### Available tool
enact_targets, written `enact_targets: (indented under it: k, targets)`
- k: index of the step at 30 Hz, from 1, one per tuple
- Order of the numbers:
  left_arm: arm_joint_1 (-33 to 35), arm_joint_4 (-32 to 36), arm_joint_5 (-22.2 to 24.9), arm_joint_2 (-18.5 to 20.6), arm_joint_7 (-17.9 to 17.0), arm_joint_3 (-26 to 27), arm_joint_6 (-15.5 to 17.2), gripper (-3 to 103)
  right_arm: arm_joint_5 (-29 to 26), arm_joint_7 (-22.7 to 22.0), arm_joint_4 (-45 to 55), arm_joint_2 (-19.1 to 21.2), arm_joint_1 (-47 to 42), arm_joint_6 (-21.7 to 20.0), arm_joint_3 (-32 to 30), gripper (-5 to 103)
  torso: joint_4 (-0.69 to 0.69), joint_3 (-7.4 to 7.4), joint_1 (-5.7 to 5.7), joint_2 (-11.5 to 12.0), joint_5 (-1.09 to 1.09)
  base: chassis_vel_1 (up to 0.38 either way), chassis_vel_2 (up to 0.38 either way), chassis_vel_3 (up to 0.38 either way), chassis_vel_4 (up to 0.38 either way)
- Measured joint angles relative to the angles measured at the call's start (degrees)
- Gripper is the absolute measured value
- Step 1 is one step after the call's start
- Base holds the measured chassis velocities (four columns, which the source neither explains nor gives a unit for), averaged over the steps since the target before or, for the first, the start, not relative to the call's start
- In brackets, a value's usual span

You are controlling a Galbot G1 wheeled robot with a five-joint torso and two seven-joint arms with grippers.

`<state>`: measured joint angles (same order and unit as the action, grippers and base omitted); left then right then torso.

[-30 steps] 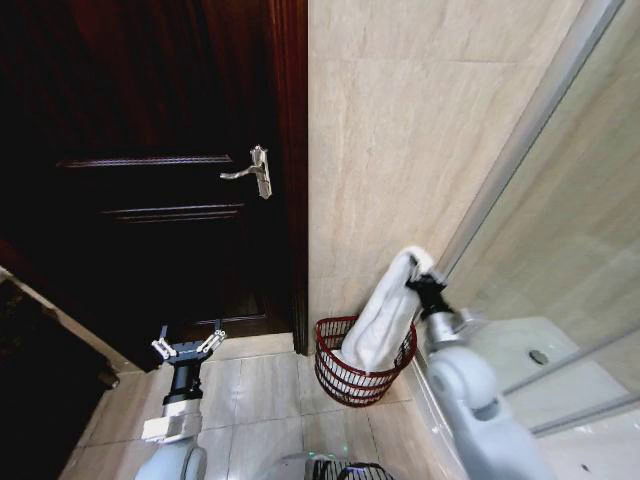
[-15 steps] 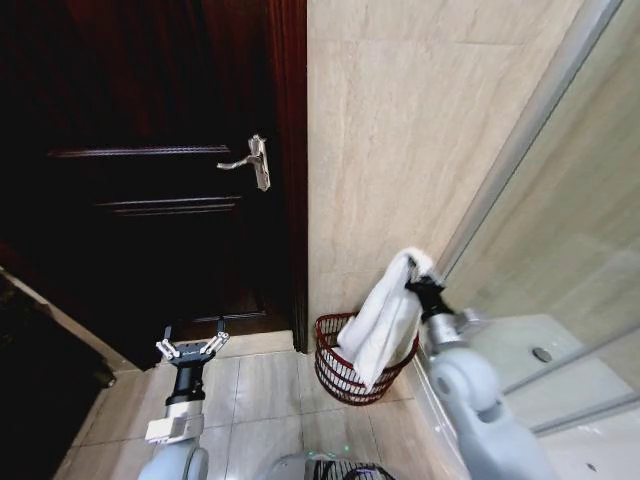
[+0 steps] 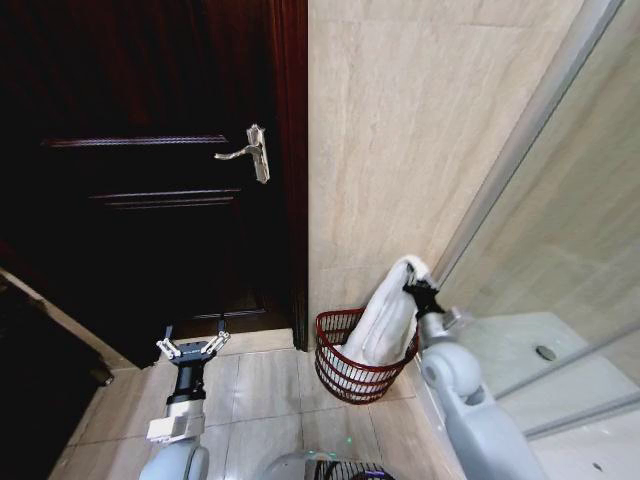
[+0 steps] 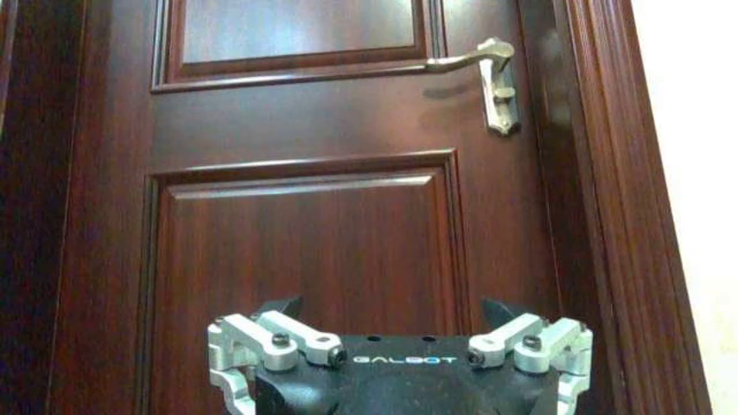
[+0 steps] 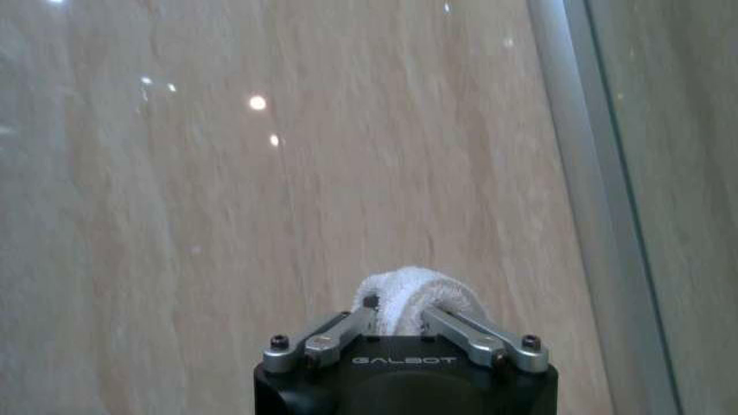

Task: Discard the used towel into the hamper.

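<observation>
The white towel point(image 3: 385, 318) hangs from my right gripper point(image 3: 416, 284), which is shut on its top fold. The towel's lower end rests inside the hamper point(image 3: 345, 372), a small round dark red open-weave basket on the floor in the corner by the tiled wall. In the right wrist view the fingers point(image 5: 455, 327) pinch the rolled towel edge point(image 5: 410, 290) in front of the beige wall. My left gripper point(image 3: 190, 348) hangs open and empty low on the left, facing the dark wooden door point(image 4: 311, 242).
The door point(image 3: 150, 200) with a metal lever handle point(image 3: 250, 155) stands left of the hamper. A glass shower screen with a metal frame point(image 3: 520, 150) runs along the right. Beige floor tiles point(image 3: 265, 395) lie between my left arm and the hamper.
The towel swung out over the hamper's front rim, then came back; its lower end now sits inside the hamper. The right gripper has sunk slightly. The left arm has held still.
</observation>
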<state>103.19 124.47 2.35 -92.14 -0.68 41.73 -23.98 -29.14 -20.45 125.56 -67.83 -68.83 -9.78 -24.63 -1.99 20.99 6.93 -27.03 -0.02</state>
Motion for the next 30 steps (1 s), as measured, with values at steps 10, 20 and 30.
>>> enact_targets:
  k: [10, 20, 30]
  targets:
    - [0.29, -0.20, -0.04, 0.00, 0.01, 0.17, -0.15, 100, 2.32, 5.25, -9.33, -4.52, -4.02, 1.00, 2.38, 3, 0.00, -1.69, -0.95, 2.64, 0.03, 0.000, 0.000, 0.000, 0.000]
    - [-0.14, -0.18, 0.23, 0.00, 0.01, 0.18, -0.06, 100, -1.95, 6.59, -6.53, -3.78, -6.71, -5.59, 1.20, 3, 0.01, -3.04, -1.74, 4.77, 0.00, 0.000, 0.000, 0.000, 0.000]
    - [-0.17, -0.29, 1.18, 0.00, 0.01, 0.80, 0.07, 100, -13.94, 3.66, -0.45, 1.11, -7.82, -23.26, -0.96, 3, 0.01, -4.57, -2.57, 7.15, 0.02, 0.000, 0.000, 0.000, 0.000]
